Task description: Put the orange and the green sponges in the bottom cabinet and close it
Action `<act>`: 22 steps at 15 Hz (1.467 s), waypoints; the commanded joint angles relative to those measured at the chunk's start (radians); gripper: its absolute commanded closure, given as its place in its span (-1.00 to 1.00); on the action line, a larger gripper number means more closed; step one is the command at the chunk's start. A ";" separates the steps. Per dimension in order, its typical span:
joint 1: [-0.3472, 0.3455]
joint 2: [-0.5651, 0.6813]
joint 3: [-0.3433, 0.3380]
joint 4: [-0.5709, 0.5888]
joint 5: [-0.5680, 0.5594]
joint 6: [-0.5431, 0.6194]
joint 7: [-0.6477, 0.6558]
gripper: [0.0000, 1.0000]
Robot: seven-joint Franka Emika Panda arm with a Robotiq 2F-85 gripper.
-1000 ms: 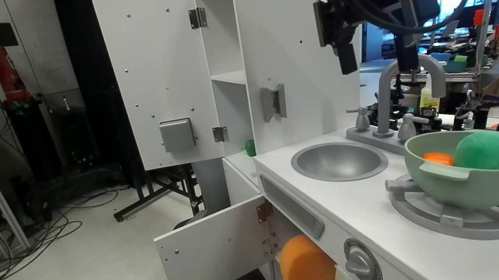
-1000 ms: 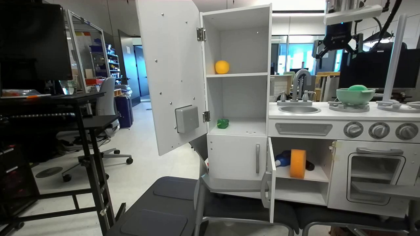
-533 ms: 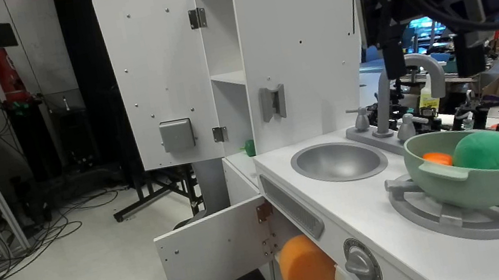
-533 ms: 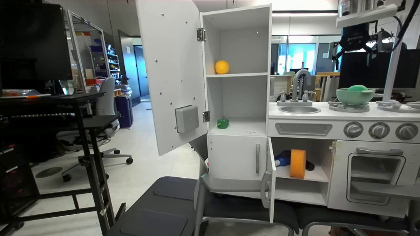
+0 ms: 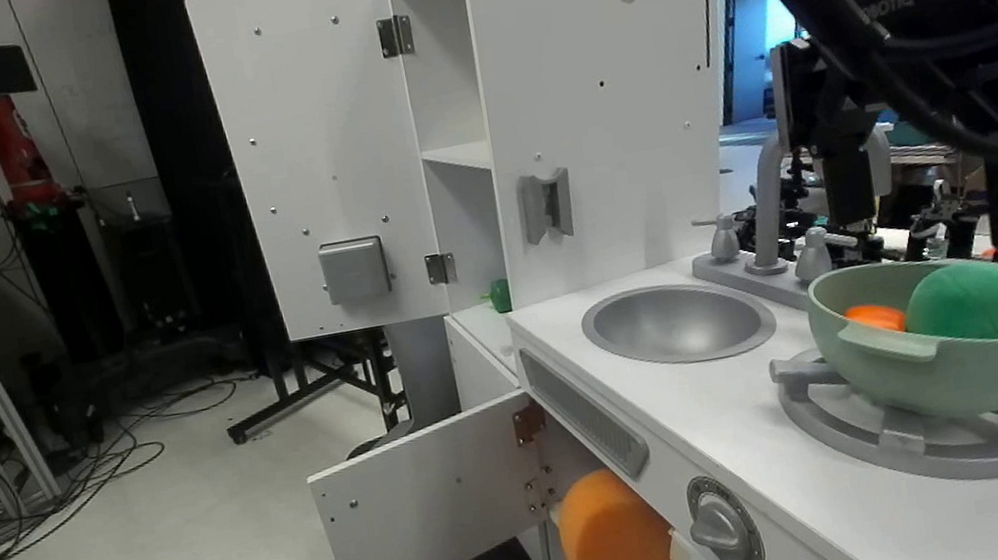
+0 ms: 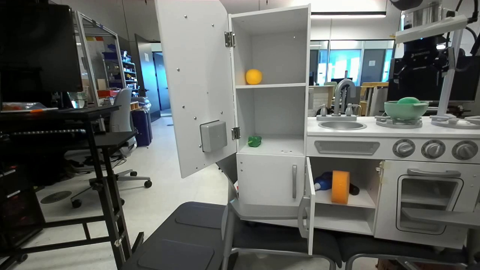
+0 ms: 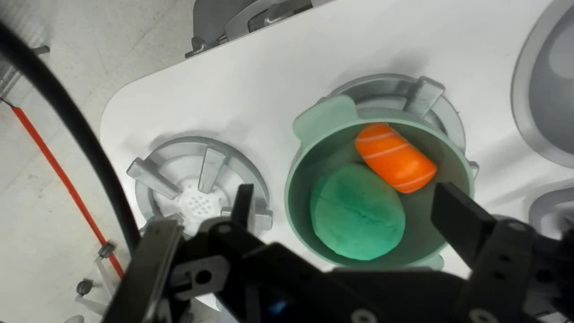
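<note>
Gripper hangs above the mint bowl, fingers spread wide, holding nothing; green sponge lies in the bowl, toward seven o'clock in the wrist view; orange striped piece just beside it, at one o'clock; bowl sits on a grey burner; in an exterior view, bottom cabinet lies at seven o'clock from the bowl, door open on its nine o'clock side; orange sponge stands on the cabinet's upper shelf.
</note>
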 commanded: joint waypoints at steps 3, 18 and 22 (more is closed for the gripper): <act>-0.015 0.058 -0.006 0.038 0.070 0.048 0.044 -1.00; -0.026 0.125 -0.014 0.114 0.099 0.103 0.069 -1.00; -0.026 0.150 -0.013 0.139 0.101 0.098 0.068 -1.00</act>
